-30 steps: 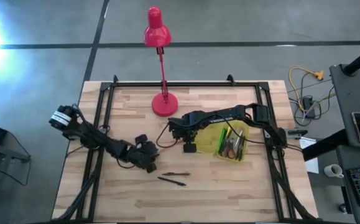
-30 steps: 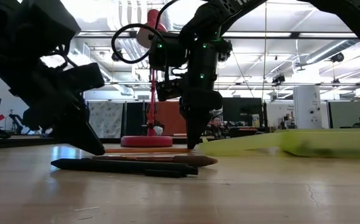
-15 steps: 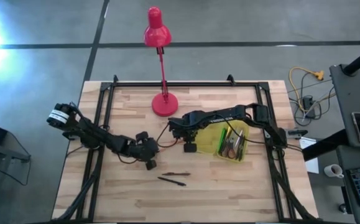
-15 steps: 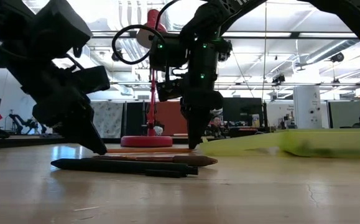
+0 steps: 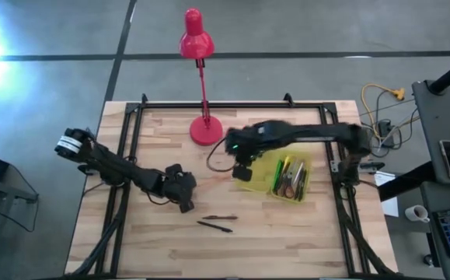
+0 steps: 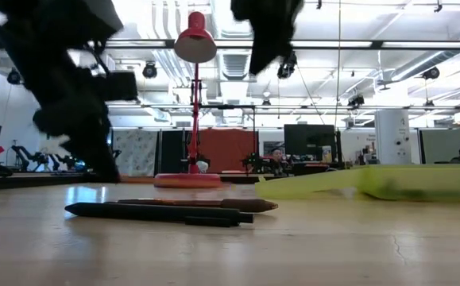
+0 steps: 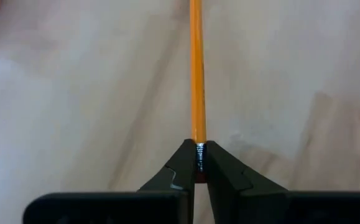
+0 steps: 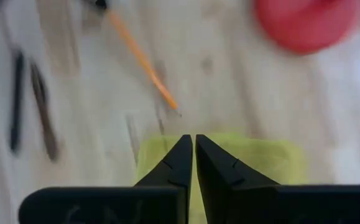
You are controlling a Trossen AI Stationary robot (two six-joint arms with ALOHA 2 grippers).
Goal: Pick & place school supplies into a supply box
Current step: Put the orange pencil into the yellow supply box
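I see my left gripper (image 7: 198,163) clamped on the orange pencil (image 7: 196,68), my right gripper (image 8: 194,149) closed empty over the box (image 5: 288,178) at its 9 o'clock edge.

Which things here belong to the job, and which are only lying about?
Job:
orange pencil, gripped by the left gripper
two dark pens on the table
supply box, with supplies inside, under the shut, empty right gripper

Lying about:
red desk lamp
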